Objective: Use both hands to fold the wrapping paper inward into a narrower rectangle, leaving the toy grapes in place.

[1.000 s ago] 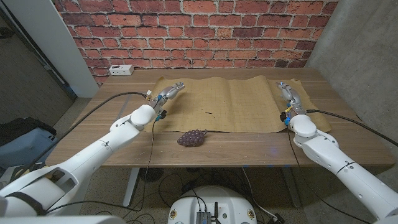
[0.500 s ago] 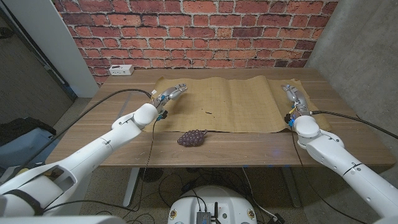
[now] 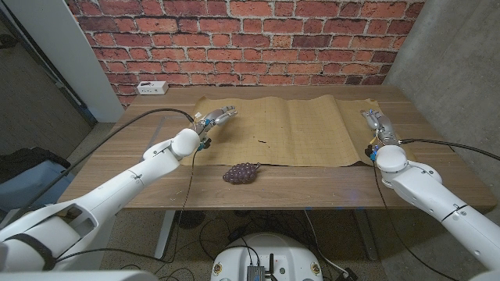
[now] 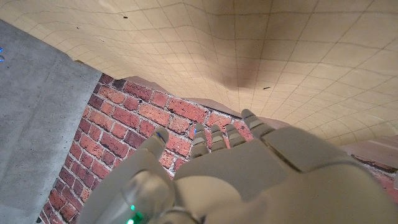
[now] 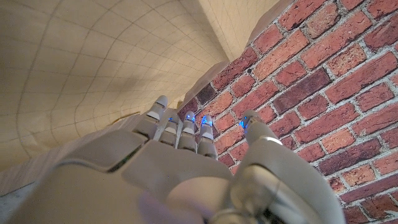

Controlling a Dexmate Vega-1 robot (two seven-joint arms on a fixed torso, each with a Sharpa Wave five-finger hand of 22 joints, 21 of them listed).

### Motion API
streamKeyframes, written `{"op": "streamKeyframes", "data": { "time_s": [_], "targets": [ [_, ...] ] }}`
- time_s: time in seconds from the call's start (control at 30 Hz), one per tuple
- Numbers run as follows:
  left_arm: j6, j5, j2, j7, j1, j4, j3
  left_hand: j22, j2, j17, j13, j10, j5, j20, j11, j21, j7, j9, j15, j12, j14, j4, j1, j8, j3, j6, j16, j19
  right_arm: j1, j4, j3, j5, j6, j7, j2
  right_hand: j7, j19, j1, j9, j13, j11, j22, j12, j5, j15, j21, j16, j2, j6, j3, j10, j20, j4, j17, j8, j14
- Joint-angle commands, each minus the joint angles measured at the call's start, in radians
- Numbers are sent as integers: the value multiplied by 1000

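Wrapping paper (image 3: 285, 129) lies spread across the far half of your desk (image 3: 312, 183), a wide tan sheet with creases running front to back and a small dark mark near its middle. Toy grapes (image 3: 241, 172), a dark purple bunch, sit on bare wood just in front of the sheet's near edge, a little left of centre and apart from both of your hands.

Your left hand (image 3: 216, 118) is over the sheet's left end, near its far left corner, fingers (image 4: 214, 135) stretched forward side by side with the thumb set off to one side; they hold nothing. From the left wrist view the gridded upper side of the paper shows beyond those fingertips, with the brick wall (image 3: 234, 43) behind.

Your right hand (image 3: 378, 123) is at the sheet's right edge, fingers (image 5: 180, 127) likewise extended and close together, thumb apart, empty. Neither hand touches the paper.

A small white box rests at the desk's far left corner.
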Motion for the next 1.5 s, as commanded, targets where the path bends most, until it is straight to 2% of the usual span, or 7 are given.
{"op": "streamKeyframes", "data": {
  "time_s": [0.03, 0.3, 0.53, 0.73, 0.87, 1.1, 1.5],
  "targets": [
    [44, 73, -8, -5, -32, 3, 36, 4, 13, 0, 3, 10, -3, 8, -2, -1, -2, 1, -1, 2, 7, -4, 12, 1, 6, 10, -1, 4, -12, -60, 9, -21, -176, -53, -35, 0, 9, 14, 4, 5, 0, 5, 9, -2, 2, 4, 8, 0, 14, 11, 14, -1, 0, 4, 4, 10],
    [92, 115, -11, -20, -49, -7, 60, 4, 11, 0, 3, 16, -5, 15, 3, -4, -6, 2, -3, 1, 15, -6, 14, -1, 7, 18, 1, 2, -51, -81, 48, -18, -232, -107, -25, -2, 11, 23, 5, 5, -4, 5, 10, -3, -2, 3, 9, 0, 23, 15, 25, 0, 0, 4, 4, 16],
    [115, 140, -24, -43, -75, 9, 84, 4, 9, 0, 3, 34, -8, 14, 1, -3, -10, 2, -11, 3, 37, -8, 16, -3, 9, 30, 5, 14, -57, -101, 60, -28, -305, -142, -23, -4, 11, 30, 5, 5, -6, 5, 10, -3, -5, 2, 8, 1, 30, 19, 30, -1, -2, 4, 4, 17],
    [118, 149, -39, -59, -95, 34, 101, 5, 8, 0, 3, 61, -10, 41, 0, -13, -16, 2, -13, 7, 57, -9, 17, -2, 12, 51, 7, -1, -41, -110, 56, -45, -384, -181, -10, -4, 13, 43, 5, 5, -8, 5, 11, -1, -11, 1, 8, 0, 38, 26, 39, -2, -7, 3, 4, 22],
    [118, 146, -43, -71, -101, 44, 108, 5, 6, 0, 3, 67, -12, 62, -4, -9, -17, 3, -15, 6, 66, -8, 16, -3, 12, 59, 6, 13, -40, -113, 63, -50, -404, -195, 1, -4, 21, 56, 5, 5, -14, 5, 11, -1, -11, 3, 9, -2, 48, 32, 45, -4, -13, 2, 4, 33],
    [118, 132, -50, -94, -110, 64, 114, 5, 5, 0, 4, 76, -13, 58, -3, -7, -13, 3, -15, 6, 72, -8, 15, -2, 13, 74, 5, 24, -18, -115, 70, -44, -501, -211, 26, -5, 25, 65, 5, 5, -14, 5, 7, -1, -13, 3, 9, -3, 53, 36, 42, -7, -16, 2, 3, 37],
    [115, 134, -62, -108, -132, 95, 132, 5, 4, 0, 4, 82, -14, 48, -1, -8, -6, 3, -14, 4, 76, -7, 14, -5, 14, 81, 3, 32, -31, -104, 110, -7, -542, -200, 52, -8, 34, 75, 5, 5, -12, 5, 5, -2, -11, 5, 12, -5, 51, 38, 45, -5, -17, 3, -2, 51]
  ]
}}
